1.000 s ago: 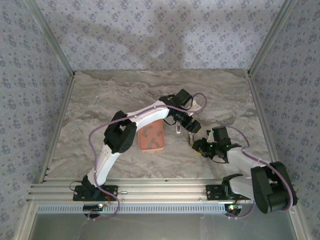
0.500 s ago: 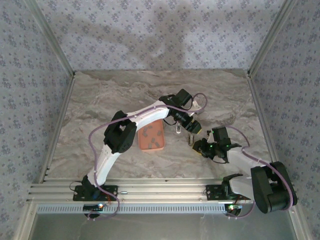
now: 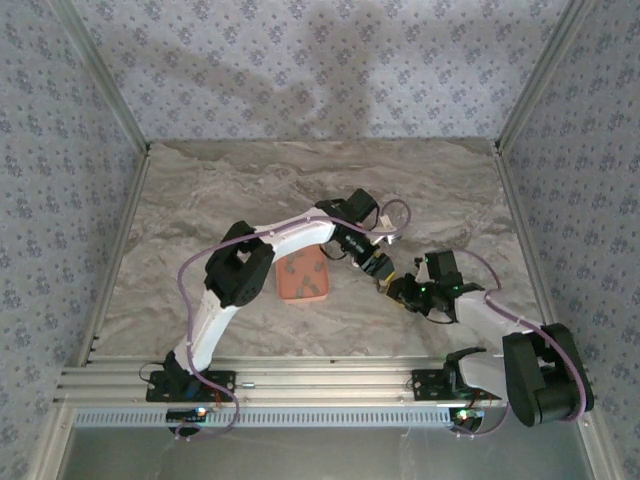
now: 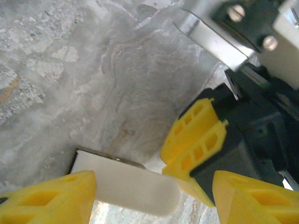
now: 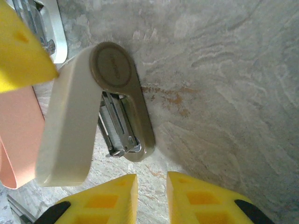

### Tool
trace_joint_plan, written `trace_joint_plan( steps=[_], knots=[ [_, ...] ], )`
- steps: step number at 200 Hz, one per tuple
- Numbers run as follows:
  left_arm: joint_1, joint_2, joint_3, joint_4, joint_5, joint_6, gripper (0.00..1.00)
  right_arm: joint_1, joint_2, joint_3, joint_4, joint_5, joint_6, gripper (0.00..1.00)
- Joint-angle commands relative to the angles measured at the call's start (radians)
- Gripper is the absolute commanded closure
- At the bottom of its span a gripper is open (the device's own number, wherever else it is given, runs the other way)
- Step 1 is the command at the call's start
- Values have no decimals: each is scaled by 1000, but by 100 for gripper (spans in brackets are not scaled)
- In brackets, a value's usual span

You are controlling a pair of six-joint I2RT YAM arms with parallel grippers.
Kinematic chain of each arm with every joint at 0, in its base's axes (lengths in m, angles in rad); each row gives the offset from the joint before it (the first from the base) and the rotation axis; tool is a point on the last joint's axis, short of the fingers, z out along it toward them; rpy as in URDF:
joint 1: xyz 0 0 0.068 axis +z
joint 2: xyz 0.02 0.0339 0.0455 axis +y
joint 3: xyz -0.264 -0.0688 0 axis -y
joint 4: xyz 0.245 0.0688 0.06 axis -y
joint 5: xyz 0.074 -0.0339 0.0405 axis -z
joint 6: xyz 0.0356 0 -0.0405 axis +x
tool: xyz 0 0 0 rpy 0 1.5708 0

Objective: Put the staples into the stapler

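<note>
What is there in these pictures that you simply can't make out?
Right wrist view: whether the stapler's metal channel holds staples; too small and blurry.
Left wrist view: one end of the stapler, behind a yellow finger.
Top view: the stapler itself, under the left gripper and right gripper; anything on the orange tray, too small.

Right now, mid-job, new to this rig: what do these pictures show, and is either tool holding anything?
Two robot arms are bolted to a marbled table. One picture looks down from behind; the other two are wrist cameras, so yellow blocks at the bottom edge are that arm's own fingers. A salmon tray lies by the left arm. The pale stapler lies flipped open, metal channel showing. The left tool is open, the stapler's pale end between its fingers. The right tool looks nearly closed; I can't tell if it pinches anything.
</note>
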Motion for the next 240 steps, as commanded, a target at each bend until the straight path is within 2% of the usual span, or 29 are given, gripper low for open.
trace_joint_plan(
  steps=[1, 55, 95, 122, 159, 240],
  knots=[
    [-5, -84, -48, -29, 49, 59, 33, -8, 4, 32, -52, 8, -34, 77],
    [6, -161, -122, 66, 17, -8, 30, -19, -53, 52, -137, 4, -66, 76],
    [37, -158, -120, 141, -14, -114, 29, -52, -152, 56, -238, -14, -76, 68],
    [55, -183, -157, 186, -21, -160, 29, -76, -177, 73, -238, -41, -75, 63],
    [72, -255, -241, 244, -42, -187, 28, -77, -128, 121, -183, -78, -66, 56],
    [102, -418, -456, 408, -113, -265, 28, -53, -5, 178, -141, -88, -72, 54]
  ],
)
